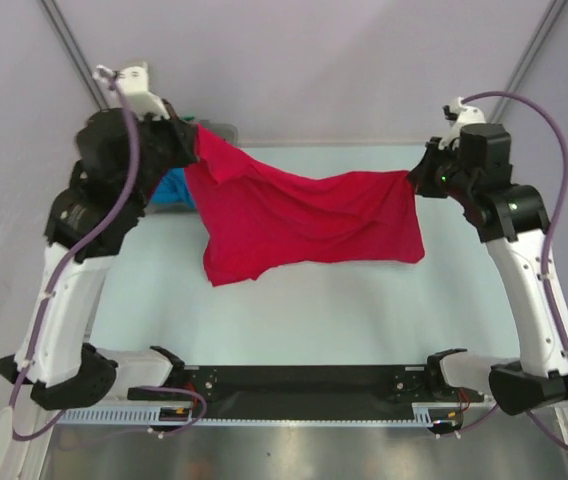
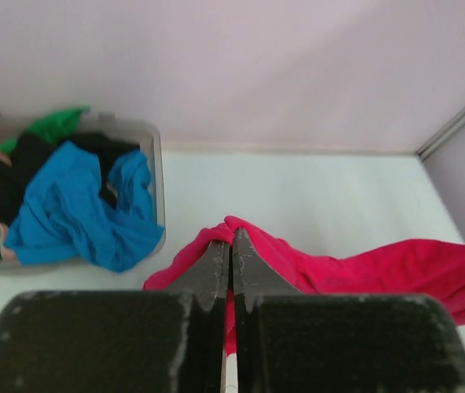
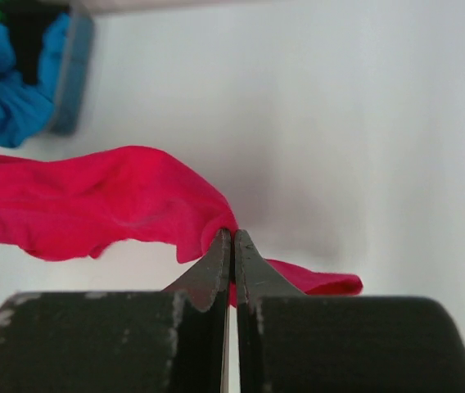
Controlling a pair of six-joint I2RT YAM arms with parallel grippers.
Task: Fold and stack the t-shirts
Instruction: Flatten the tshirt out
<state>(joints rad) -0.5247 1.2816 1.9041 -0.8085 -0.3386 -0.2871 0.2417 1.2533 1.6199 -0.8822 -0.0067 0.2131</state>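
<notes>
Held large bright-red cloth t-shirt (image 1: 304, 220) aloft over pale table (image 1: 264, 315), long axis left to right. Pinched each end in clamped jaws: left gripper (image 2: 231, 239) on left corner, right gripper (image 3: 232, 239) on right corner.

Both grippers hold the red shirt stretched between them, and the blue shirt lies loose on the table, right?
No. The blue shirt lies in the grey bin, as the left wrist view shows. The left gripper and right gripper do hold the red shirt.
</notes>
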